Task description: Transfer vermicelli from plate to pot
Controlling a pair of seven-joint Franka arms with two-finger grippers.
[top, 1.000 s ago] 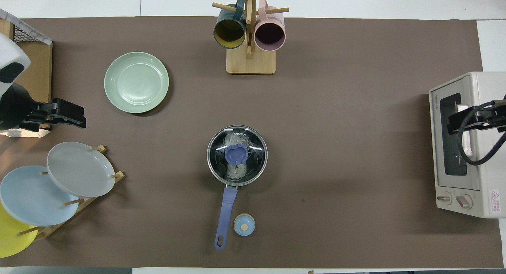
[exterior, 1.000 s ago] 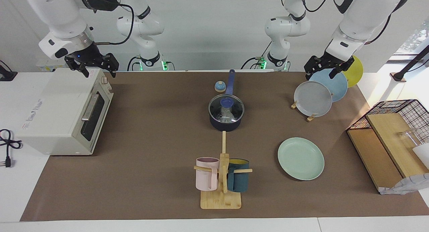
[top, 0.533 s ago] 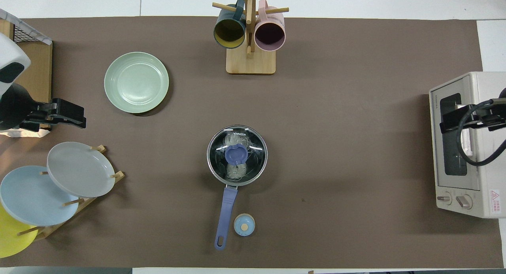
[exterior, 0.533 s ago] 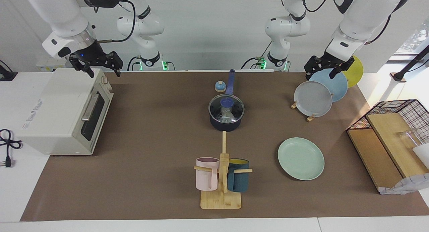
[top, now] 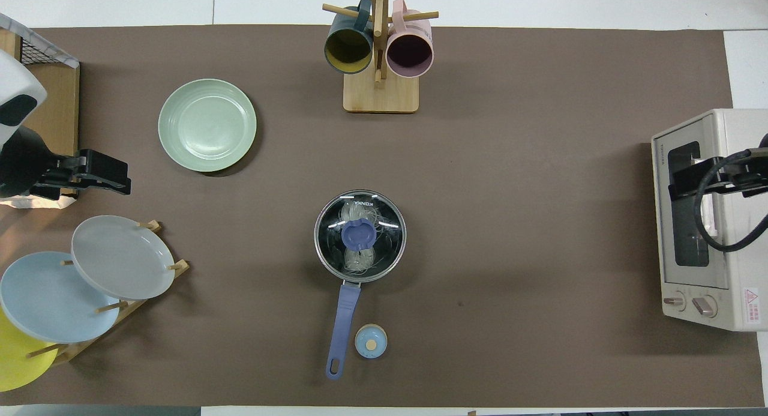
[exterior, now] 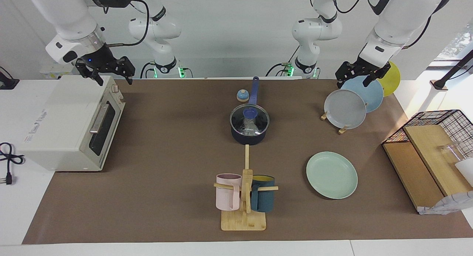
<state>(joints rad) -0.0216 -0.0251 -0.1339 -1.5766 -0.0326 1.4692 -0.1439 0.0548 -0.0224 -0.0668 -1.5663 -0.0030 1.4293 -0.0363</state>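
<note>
The dark navy pot (exterior: 248,135) (top: 360,236) stands mid-table under a glass lid with a blue knob (exterior: 250,112), its long blue handle (top: 342,329) pointing toward the robots. Pale vermicelli (exterior: 249,127) (top: 355,212) shows through the lid, inside the pot. The light green plate (exterior: 332,174) (top: 207,125) lies bare, farther from the robots and toward the left arm's end. My left gripper (exterior: 353,82) (top: 123,182) hangs open over the plate rack. My right gripper (exterior: 114,80) (top: 675,185) hangs open over the toaster oven. Neither holds anything.
A white toaster oven (exterior: 70,123) sits at the right arm's end. A rack (exterior: 342,129) holds grey, blue and yellow plates. A wooden mug tree (exterior: 244,219) carries a pink and a teal mug. A small blue timer (exterior: 242,95) sits beside the pot handle. A wire basket (exterior: 439,119) and wooden boards sit at the left arm's end.
My right gripper has stayed at the same height over the toaster oven and shifted slightly toward the table's middle. The left gripper, pot and plate have not moved.
</note>
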